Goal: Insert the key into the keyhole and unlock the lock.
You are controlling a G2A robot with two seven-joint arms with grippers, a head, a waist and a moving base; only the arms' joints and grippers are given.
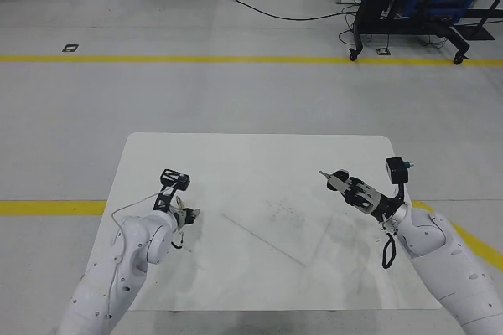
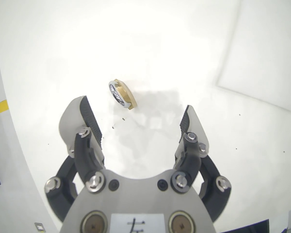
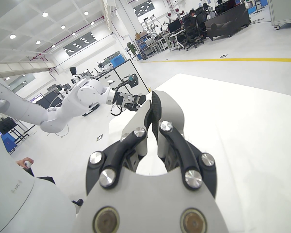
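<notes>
Brass lock (image 2: 128, 96), chrome shackle (image 2: 116, 95); R gripper (image 3: 152, 101) pinches thin key (image 1: 324, 175), prob.

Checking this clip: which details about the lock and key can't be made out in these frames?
1. Keyhole: left wrist view, the lock lies tilted on the table near the open left hand; its own body hides any keyhole.
2. Key: right wrist view, the shut right hand covers all but a thin edge; top view, too small for its shape.
</notes>
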